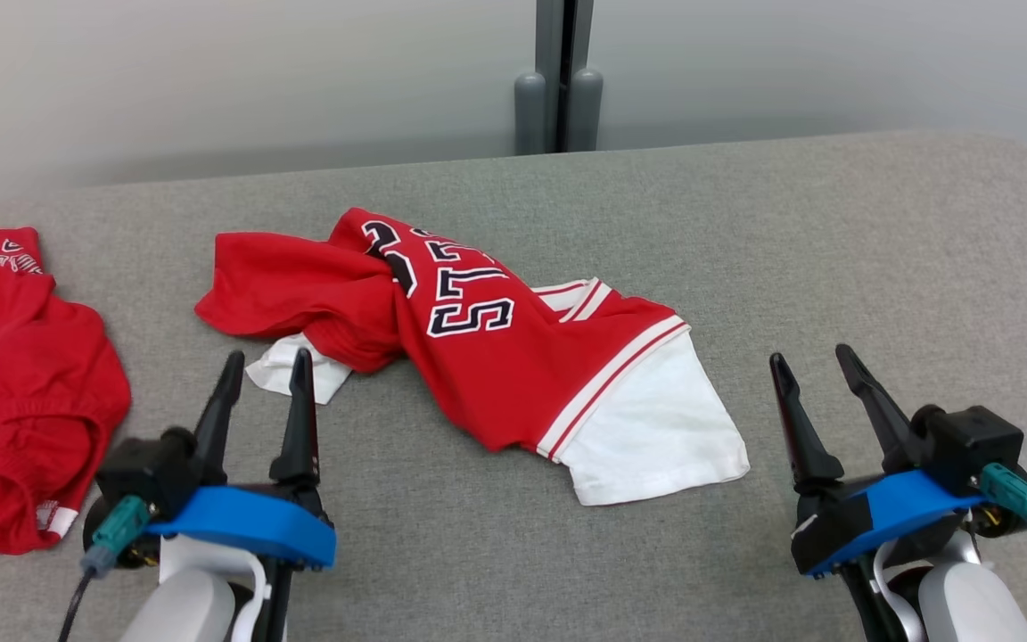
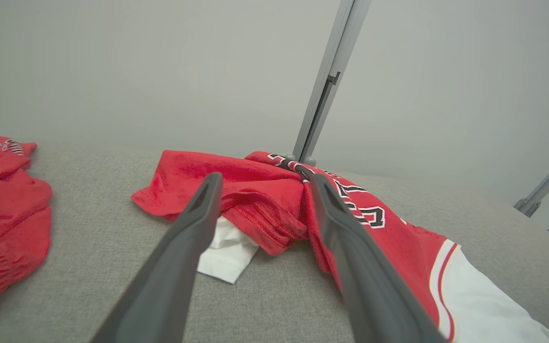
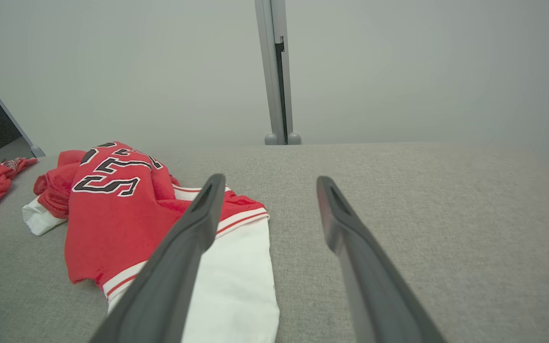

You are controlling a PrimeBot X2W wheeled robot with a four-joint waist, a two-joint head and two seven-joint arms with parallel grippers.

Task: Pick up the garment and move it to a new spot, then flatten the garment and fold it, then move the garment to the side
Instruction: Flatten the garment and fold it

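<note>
A crumpled red jersey [image 1: 478, 357] lies on the desk [image 1: 834, 250] between the left claw [image 1: 268, 357] and right claw [image 1: 809, 355], both spread wide, empty.

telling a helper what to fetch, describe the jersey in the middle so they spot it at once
On the grey surface, look to the middle, not the left edge. The jersey lies crumpled there, red with white sleeves. Unlike the red garment at the left, it bears big black, white-edged characters.
</note>
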